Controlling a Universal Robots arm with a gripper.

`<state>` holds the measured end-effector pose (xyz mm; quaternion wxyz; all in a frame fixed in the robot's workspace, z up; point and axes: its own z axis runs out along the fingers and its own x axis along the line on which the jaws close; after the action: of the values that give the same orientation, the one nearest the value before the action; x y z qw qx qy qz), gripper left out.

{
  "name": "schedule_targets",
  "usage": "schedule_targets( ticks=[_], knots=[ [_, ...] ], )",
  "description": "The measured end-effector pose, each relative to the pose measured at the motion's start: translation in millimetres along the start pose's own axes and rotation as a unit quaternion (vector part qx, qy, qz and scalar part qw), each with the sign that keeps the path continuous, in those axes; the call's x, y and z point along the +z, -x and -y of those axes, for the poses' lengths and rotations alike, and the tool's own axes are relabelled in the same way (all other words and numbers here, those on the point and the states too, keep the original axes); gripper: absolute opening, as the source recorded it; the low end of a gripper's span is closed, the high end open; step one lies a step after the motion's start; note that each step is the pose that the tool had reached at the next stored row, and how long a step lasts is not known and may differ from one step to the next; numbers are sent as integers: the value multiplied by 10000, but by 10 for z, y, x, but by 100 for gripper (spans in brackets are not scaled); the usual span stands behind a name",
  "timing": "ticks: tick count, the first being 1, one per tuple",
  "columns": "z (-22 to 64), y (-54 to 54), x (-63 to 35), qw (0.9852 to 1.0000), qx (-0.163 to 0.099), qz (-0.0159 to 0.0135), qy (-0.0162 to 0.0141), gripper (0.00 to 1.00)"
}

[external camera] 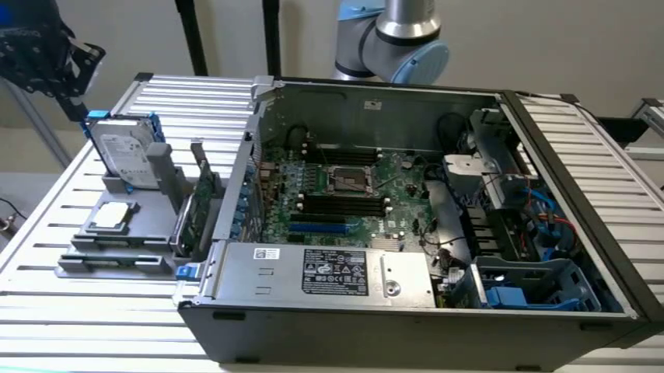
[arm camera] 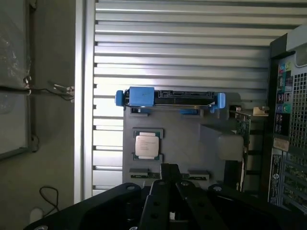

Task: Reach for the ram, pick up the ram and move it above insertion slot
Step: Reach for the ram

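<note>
Gripper ahead of the reach

Gripper (arm camera: pixel 170 168): jaws shut, empty, hovering above the grey holder (arm camera: pixel 192 139). Ram (external camera: pixel 117 263): apparently the thin strip standing edge-up in the holder's front-edge groove, likely racked that way for pinching, untouched

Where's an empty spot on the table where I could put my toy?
Free: the bare slats between the gray parts holder and the table's near edge, on the exterior view's left of the computer case. Crowded: the holder and inside the case.
</note>
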<state>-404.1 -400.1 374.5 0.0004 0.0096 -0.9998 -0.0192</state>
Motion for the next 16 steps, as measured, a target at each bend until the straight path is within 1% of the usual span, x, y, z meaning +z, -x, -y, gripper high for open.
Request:
schedule_targets(
  ticks=[3, 6, 16],
  knots=[
    [69, 52, 4, 10000, 0, -1, -1, 11],
    [160, 94, 15, 10000, 0, -1, -1, 11],
    [547, 213, 62, 10000, 0, -1, 0, 11]
  ],
)
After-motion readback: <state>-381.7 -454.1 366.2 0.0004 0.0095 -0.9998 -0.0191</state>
